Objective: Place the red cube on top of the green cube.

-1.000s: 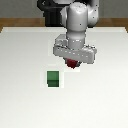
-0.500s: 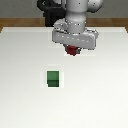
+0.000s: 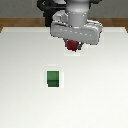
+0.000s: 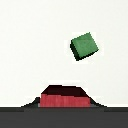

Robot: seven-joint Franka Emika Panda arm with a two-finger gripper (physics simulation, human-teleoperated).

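Observation:
The red cube (image 3: 73, 46) is small and dark red, held between my gripper (image 3: 74, 47) fingers, lifted above the white table. It also shows in the wrist view (image 4: 64, 98), close under the camera. The green cube (image 3: 53, 78) is dark green and a bit larger. It sits on the table, nearer the camera and toward the exterior view's left of my gripper. In the wrist view the green cube (image 4: 85, 45) lies apart from the red one. My gripper is shut on the red cube; its fingertips are mostly hidden.
A white table (image 3: 100, 100) fills the scene, with a wooden floor (image 3: 15, 22) beyond its far edge. The arm's base (image 3: 50, 7) stands at the far side.
My gripper has risen with the red cube in it. The green cube has not moved.

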